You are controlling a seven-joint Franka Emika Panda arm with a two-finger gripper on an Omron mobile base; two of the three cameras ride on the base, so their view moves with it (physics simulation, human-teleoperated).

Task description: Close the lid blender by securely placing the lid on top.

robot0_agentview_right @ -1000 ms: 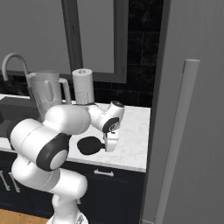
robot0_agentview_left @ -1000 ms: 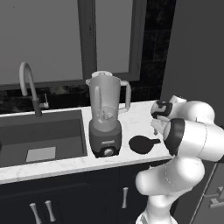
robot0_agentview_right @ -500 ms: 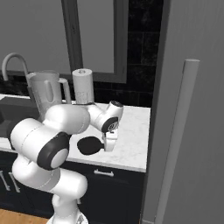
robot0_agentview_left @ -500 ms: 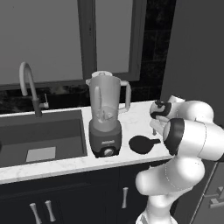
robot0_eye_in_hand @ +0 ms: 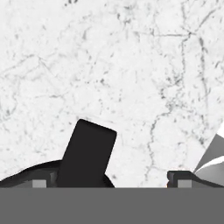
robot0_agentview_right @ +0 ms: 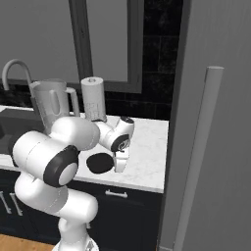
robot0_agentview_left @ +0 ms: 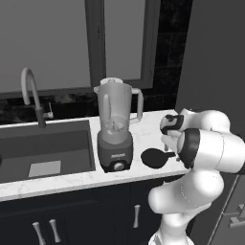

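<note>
The arm has moved slightly: the tool (robot0_eye_in_hand: 109, 179), spread and empty, hovers over the flat black round lid (robot0_agentview_left: 155, 158) near the marble surface's (robot0_agentview_left: 72, 179) front edge; light, stiff, likely best gripped by its tab.

We see the rendered kitchen under dim, even light in both base views, with no clear source, no glare and only faint shading beneath the arm. The white marble counter (robot0_agentview_left: 148, 131) is the brightest surface, evenly lit and sharp in the hand view. Edges stay crisp throughout, with no blur and no bending toward the frame borders.
</note>
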